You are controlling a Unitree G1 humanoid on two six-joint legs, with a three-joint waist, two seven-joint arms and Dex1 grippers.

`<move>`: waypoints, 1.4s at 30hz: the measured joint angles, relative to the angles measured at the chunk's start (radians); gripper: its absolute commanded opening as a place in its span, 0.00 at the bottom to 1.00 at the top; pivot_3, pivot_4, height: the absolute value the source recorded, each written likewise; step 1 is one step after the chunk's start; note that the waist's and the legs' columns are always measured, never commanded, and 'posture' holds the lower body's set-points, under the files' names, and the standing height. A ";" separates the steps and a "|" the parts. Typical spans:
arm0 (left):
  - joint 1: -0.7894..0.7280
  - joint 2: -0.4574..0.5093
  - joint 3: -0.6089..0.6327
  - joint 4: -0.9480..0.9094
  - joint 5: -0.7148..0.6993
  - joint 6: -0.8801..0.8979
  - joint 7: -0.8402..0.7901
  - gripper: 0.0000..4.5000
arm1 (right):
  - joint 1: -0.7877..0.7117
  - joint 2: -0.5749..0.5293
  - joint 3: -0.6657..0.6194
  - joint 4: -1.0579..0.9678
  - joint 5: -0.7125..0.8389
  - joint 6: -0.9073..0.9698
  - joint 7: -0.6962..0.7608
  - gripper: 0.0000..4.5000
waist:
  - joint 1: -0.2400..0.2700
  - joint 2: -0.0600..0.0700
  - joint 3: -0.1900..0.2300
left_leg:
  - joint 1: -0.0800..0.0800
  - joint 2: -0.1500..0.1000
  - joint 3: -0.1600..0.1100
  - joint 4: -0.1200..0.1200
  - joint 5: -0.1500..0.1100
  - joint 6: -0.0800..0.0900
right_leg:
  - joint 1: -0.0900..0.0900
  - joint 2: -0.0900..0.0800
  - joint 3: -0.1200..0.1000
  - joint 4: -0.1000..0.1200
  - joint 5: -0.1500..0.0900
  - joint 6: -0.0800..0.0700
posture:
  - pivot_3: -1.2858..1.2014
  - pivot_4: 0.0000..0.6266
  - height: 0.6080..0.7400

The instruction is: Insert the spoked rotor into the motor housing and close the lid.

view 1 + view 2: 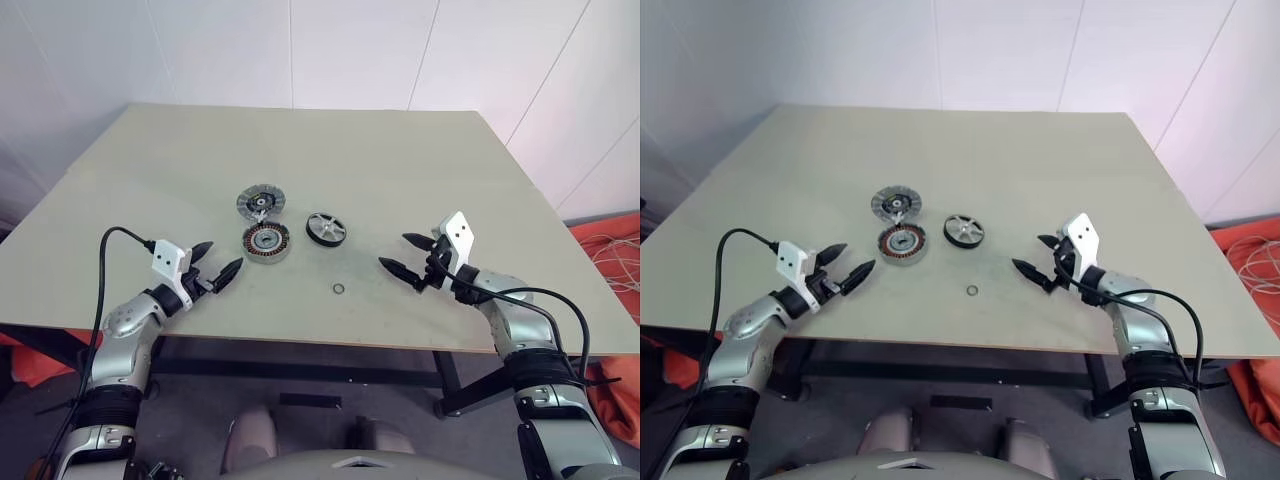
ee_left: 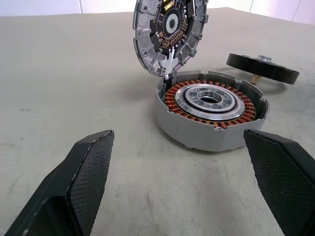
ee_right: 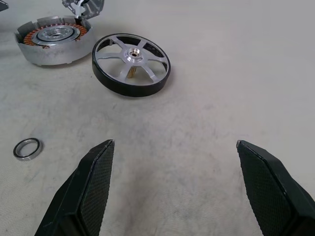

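Nothing had yet been assembled. The spoked rotor (image 1: 326,229) lay apart on the table (image 1: 450,170), just right of the motor housing (image 1: 266,242), tilted on its stub shaft, spoked face up. The lid (image 1: 260,203) stood open at the housing's far edge. Left gripper (image 1: 216,264) and right gripper (image 1: 408,255) hovered wide, empty.
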State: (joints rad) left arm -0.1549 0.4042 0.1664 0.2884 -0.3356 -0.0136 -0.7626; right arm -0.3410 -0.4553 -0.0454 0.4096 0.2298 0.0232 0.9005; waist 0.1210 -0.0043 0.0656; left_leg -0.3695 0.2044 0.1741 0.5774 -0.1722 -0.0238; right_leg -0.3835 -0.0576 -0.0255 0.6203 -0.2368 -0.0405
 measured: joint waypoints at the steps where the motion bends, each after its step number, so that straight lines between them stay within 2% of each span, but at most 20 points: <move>1: 0.000 0.000 0.000 0.000 0.000 0.000 0.000 1.00 | -0.001 0.000 0.000 0.000 0.000 0.000 0.000 1.00 | 0.000 0.000 0.000 | 0.000 0.000 0.000 0.000 0.000 0.000 | 0.000 0.000 0.000 0.000 0.000 0.000 | 0.52 0.00 1.00; 13: -0.002 -0.006 0.000 0.010 0.000 0.000 0.001 1.00 | -0.003 -0.001 0.003 0.000 -0.005 0.000 0.003 1.00 | 0.000 0.000 0.000 | 0.000 0.000 0.000 0.000 0.000 0.000 | 0.000 0.000 0.000 0.000 0.000 0.000 | 0.52 0.00 1.00; 19: -0.004 -0.004 0.000 0.009 0.000 0.000 -0.003 1.00 | -0.020 -0.041 0.096 -0.124 -0.029 0.082 0.080 1.00 | -0.001 0.000 0.000 | 0.000 0.000 0.000 0.000 0.000 0.000 | 0.000 0.000 0.000 0.000 0.000 0.000 | 0.52 0.00 1.00; 24: 0.003 0.013 -0.002 -0.017 -0.008 0.017 -0.036 1.00 | -0.169 -0.073 0.210 -0.257 -0.052 0.294 0.136 1.00 | -0.003 0.000 0.000 | 0.001 0.001 -0.001 0.000 0.000 0.000 | -0.001 0.001 0.000 0.002 0.000 0.000 | 0.52 0.00 1.00; 30: 0.022 0.045 0.002 -0.069 -0.030 0.050 -0.067 1.00 | -0.441 -0.051 0.431 -0.268 -0.163 0.457 0.222 1.00 | -0.002 0.000 0.000 | 0.000 0.001 -0.001 0.000 0.000 -0.001 | -0.002 0.000 0.001 0.003 0.000 -0.001 | 0.52 0.00 1.00; 33: 0.035 0.045 0.005 -0.086 -0.050 0.069 -0.072 1.00 | -0.547 -0.018 0.564 -0.211 -0.245 0.385 0.304 1.00 | 0.000 0.000 0.000 | 0.000 0.001 -0.001 0.000 0.000 0.000 | -0.002 0.000 0.001 0.003 -0.001 -0.001 | 0.52 0.00 1.00; 36: 0.056 0.046 0.004 -0.125 -0.069 0.092 -0.082 1.00 | -0.619 0.046 0.676 -0.067 -0.350 0.215 0.326 1.00 | -0.005 -0.001 0.000 | -0.001 0.001 -0.001 0.000 0.000 0.000 | -0.004 0.000 0.001 0.004 -0.001 -0.001 | 0.52 0.00 1.00; 42: 0.082 0.047 0.007 -0.153 -0.078 0.101 -0.082 1.00 | -0.723 0.188 0.758 0.165 -0.465 -0.001 0.332 1.00 | -0.026 -0.001 0.000 | -0.003 0.001 -0.002 0.000 0.000 -0.001 | -0.004 0.000 0.001 0.004 -0.001 -0.001 | 0.52 0.00 1.00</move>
State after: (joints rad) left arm -0.0729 0.4514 0.1732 0.1357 -0.4136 0.0870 -0.8448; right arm -1.0636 -0.2670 0.7125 0.5741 -0.2349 0.0222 1.2328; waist 0.0948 -0.0053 0.0661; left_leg -0.3720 0.2057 0.1722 0.5777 -0.1721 -0.0244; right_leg -0.3880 -0.0573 -0.0246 0.6241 -0.2374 -0.0420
